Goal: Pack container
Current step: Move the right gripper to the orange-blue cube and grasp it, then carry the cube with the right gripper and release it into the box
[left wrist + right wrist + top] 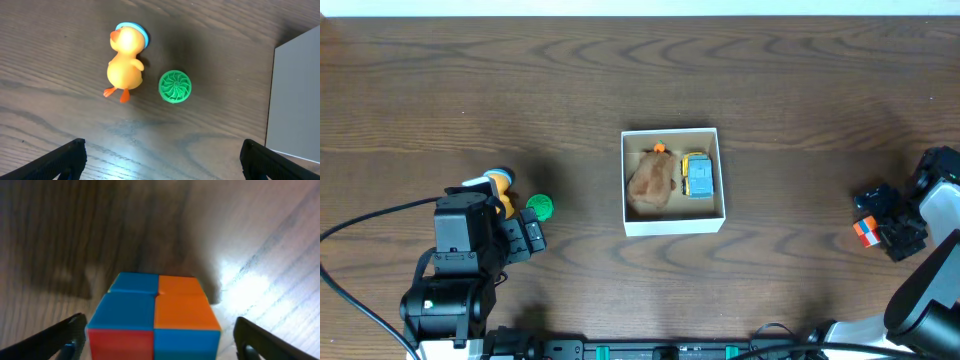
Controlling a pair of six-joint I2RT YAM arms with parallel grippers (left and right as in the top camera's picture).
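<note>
The container [672, 226] is a square white box with a brown inside at the table's middle. It holds a brown lumpy toy [653, 182] and a small blue and yellow car [698, 175]. A yellow duck [125, 60] and a green ribbed disc [175, 86] lie on the table to the left of the box, ahead of my open, empty left gripper [162, 162]. The container's white wall [295, 100] shows at the right of the left wrist view. My right gripper [160, 345] is open around a colourful cube [155, 317] on the table at the far right [865, 231].
The wooden table's far edge [640, 14] runs along the top. Black cables [360, 225] trail at the left near the left arm's base.
</note>
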